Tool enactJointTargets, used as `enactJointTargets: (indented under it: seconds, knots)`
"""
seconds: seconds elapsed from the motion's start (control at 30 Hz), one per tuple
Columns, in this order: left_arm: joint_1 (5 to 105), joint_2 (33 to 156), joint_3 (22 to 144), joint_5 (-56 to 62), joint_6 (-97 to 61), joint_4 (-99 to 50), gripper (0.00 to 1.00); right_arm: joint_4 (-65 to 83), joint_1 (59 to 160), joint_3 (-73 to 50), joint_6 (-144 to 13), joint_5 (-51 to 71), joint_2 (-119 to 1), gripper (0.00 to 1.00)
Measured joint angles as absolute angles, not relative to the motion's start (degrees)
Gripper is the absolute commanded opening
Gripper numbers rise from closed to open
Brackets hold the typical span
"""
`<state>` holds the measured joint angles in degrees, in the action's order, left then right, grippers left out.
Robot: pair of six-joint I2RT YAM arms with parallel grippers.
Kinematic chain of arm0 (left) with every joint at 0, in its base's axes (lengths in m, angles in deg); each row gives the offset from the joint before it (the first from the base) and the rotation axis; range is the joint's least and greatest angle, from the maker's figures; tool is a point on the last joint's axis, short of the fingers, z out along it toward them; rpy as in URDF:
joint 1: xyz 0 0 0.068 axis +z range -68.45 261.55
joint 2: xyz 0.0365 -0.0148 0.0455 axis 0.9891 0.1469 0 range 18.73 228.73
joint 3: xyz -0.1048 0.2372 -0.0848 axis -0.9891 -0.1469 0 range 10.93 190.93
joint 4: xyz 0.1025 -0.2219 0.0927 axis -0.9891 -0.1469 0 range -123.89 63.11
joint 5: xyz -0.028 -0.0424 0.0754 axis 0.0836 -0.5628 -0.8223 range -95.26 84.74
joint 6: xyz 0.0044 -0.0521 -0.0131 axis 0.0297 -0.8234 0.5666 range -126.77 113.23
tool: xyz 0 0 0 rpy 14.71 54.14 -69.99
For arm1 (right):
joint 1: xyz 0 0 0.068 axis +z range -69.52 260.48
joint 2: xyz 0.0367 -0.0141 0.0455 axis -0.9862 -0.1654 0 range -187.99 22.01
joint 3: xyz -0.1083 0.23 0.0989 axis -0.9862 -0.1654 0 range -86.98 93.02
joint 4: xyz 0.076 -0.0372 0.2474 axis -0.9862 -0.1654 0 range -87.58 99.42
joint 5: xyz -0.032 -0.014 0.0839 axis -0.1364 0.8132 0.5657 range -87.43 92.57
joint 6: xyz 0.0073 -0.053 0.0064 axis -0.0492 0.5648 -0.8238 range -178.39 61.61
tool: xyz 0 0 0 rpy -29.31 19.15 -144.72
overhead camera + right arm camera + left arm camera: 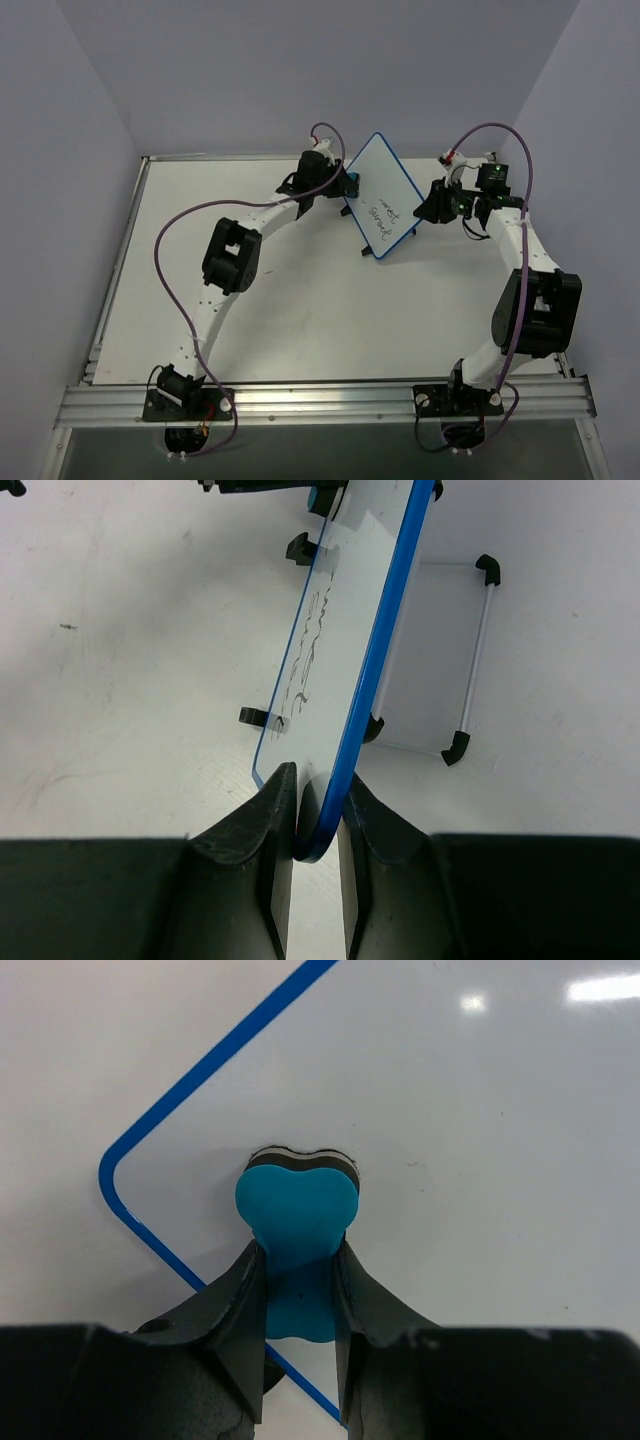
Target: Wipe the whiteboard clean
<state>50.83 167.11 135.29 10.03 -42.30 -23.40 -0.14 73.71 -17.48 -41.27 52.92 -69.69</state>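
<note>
Whiteboard [385,195]: blue-framed, stood tilted on the table [300,330] at its far middle, between the two grippers. Black handwriting [382,213] is seen on the lower half of the face and is not yet wiped.

Right gripper [320,780]: jaws are closed onto the board's blue edge at an upper corner, one finger on each face. Only that rim is pinched. A wire stand [470,660] is seen behind the board, and a small black foot [255,717] in front.

Left gripper [299,1255]: a blue bone-shaped eraser [297,1210] is clamped at its waist, with the dark felt end pressed to the board face just inside a rounded corner. No writing is visible in the left wrist view, so the pad is judged to be on a blank patch, away from the words.

Risks noted:
- The board could be pushed round on its single pinched corner if the eraser is pressed hard, since the load is applied well away from the grip. Slipping out of the jaws or tipping backward is possible.
- The feet could be dragged across the table by a sideways stroke.
- The eraser could be twisted in the fingers, as only its narrow middle is held, and felt contact lost.
- The words could be missed if strokes are kept near this corner.
</note>
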Motion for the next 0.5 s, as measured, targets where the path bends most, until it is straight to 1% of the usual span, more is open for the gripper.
enactJointTargets:
  seconds: [0.23, 0.5]
  knots:
    - [47.97, 162.32, 127.31, 9.51, -40.92, -19.88, 0.02, -1.08, 73.71, -17.72, -41.29, 52.9, -69.14, 0.0]
    - [40.75, 153.9, 117.54, 6.97, -39.74, -17.35, 0.02, -1.15, 73.62, -17.79, -41.31, 51.48, -69.1, 0.0]
